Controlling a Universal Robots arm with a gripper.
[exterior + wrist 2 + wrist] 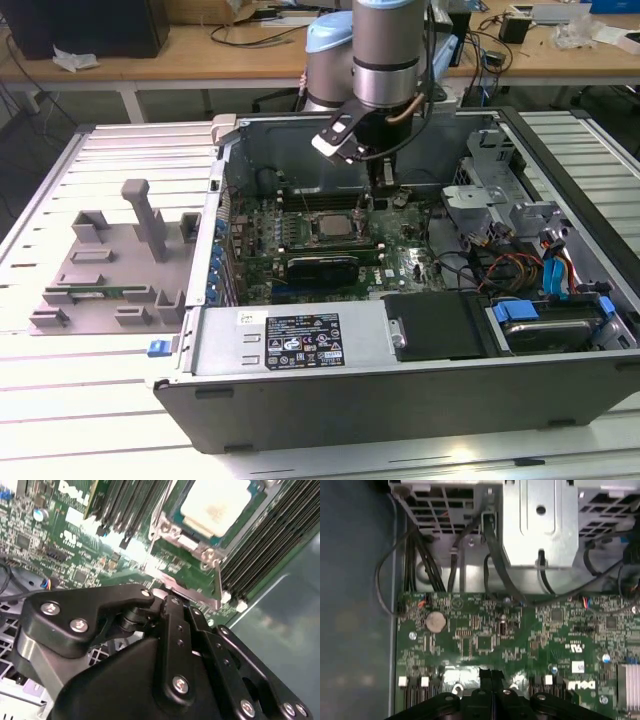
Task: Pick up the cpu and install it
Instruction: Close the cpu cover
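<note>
The cpu [333,224], a small square chip with a silver top, lies flat inside the metal-rimmed socket on the green motherboard [262,232] of the open computer case. In the second wrist view the cpu [215,505] is ringed by the socket frame [212,562]. My gripper [364,206] reaches down from the arm into the case, and its tips hang just past the socket's edge on the exterior view's right. The black fingers [490,676] are pressed together with nothing between them. In the second wrist view the gripper [169,599] ends close above the frame's metal edge.
A grey holder tray [100,270] with a green memory stick [95,293] lies outside the case on the exterior view's left. A drive cage [490,185], loose cables [520,270] and a power supply [290,340] crowd the case. A coin battery [435,622] sits on the board.
</note>
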